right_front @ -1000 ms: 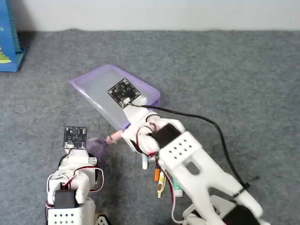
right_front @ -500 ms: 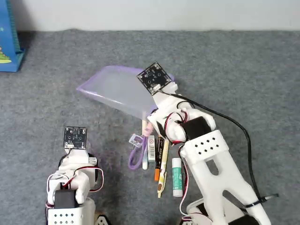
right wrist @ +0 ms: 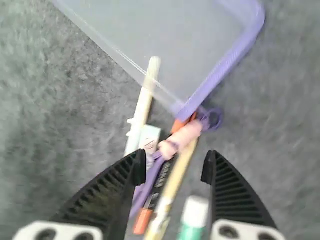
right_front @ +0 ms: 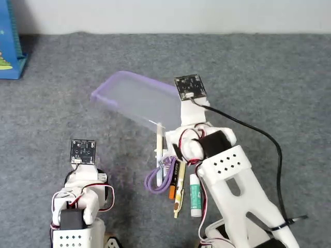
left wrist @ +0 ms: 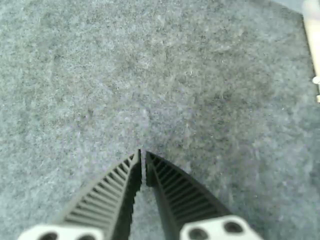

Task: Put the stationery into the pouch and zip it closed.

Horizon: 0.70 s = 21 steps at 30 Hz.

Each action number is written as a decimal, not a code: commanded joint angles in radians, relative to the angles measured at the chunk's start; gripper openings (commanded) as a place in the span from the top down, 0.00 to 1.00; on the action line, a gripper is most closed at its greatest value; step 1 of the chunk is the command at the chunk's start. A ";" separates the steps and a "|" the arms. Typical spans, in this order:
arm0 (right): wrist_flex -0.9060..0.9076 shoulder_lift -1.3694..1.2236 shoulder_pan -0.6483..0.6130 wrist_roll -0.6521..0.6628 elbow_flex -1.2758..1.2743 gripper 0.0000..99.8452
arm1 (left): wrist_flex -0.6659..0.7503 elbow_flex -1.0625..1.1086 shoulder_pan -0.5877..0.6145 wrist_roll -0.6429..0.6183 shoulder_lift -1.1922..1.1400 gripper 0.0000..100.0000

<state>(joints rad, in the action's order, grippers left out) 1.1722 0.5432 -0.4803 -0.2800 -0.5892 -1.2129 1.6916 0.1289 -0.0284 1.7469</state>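
Swinging my right gripper (right wrist: 175, 157) off pouch (right_front: 137, 98), hovering over pens (right_front: 178, 181), jaws spread, empty; left gripper (left wrist: 143, 156) closed, empty; nothing packed.

The pouch (right_front: 137, 98), upper middle of the high view, is milky clear with a purple border. Below it lie a white pen (right_front: 160, 147), a purple cord (right_front: 153, 181), an orange marker (right_front: 172, 192), a cream pencil (right_front: 179, 196) and a white glue stick (right_front: 195, 194) with a green label. The table (right_front: 269, 72) is speckled grey. A blue box (right_front: 9, 46) stands at the upper left. The left arm (right_front: 77, 206) and right arm (right_front: 232, 175) are white. The left gripper (left wrist: 143, 156) and right gripper (right wrist: 175, 159) are black and ribbed.
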 commanded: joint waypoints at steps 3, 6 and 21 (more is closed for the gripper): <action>-0.015 -0.002 -0.005 -0.149 -0.046 0.81 | -0.005 -0.015 0.002 -0.008 0.009 0.99; -0.076 -0.076 -0.004 -0.155 -0.092 0.81 | -0.005 -0.015 0.002 -0.008 0.009 0.99; -0.306 -0.412 -0.012 -0.157 -0.100 0.81 | -0.005 -0.015 0.002 -0.008 0.009 0.99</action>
<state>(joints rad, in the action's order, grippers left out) 0.8869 0.1350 -0.4818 -0.4273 -0.6966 -1.2129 1.6916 0.1289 -0.0284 1.7469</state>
